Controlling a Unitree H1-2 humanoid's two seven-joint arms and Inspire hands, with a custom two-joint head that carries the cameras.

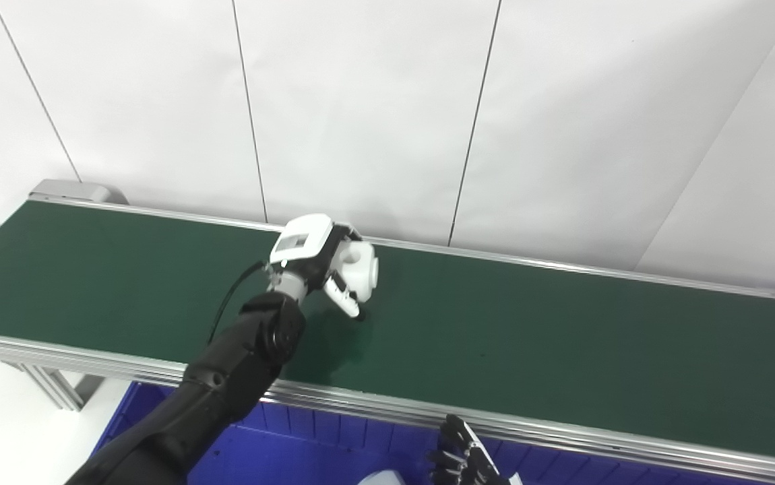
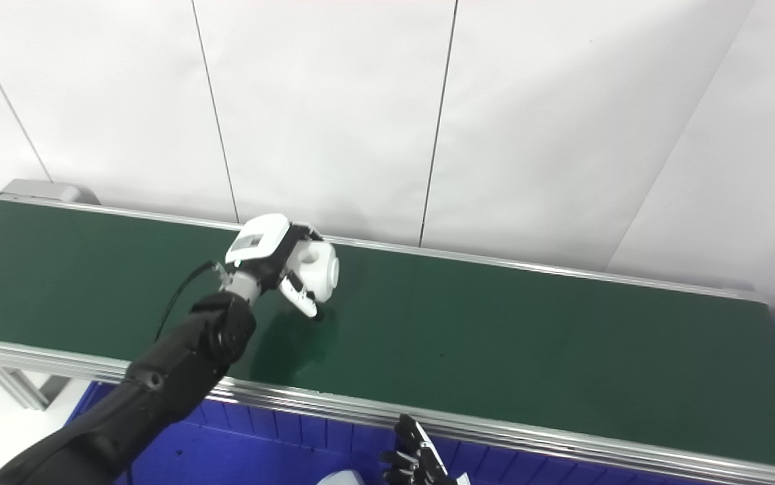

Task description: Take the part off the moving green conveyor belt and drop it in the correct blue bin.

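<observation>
My left hand [image 1: 323,259] is out over the green belt [image 1: 529,337], left of its middle, fingers wrapped around the white part [image 1: 360,266], which sits at the belt's far side, low over it or perhaps touching. My right hand [image 1: 461,458] waits at the near edge, fingers spread and holding nothing. The blue bin [image 1: 306,441] lies below the belt's near rail.

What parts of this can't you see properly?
- White part: the left hand wraps it in both views, so its full shape is unclear.
- Right hand: cut off by the bottom edge; open or shut can't be told.
- Blue bin: mostly hidden under the conveyor belt and cut by the bottom edge; contents unclear.
</observation>
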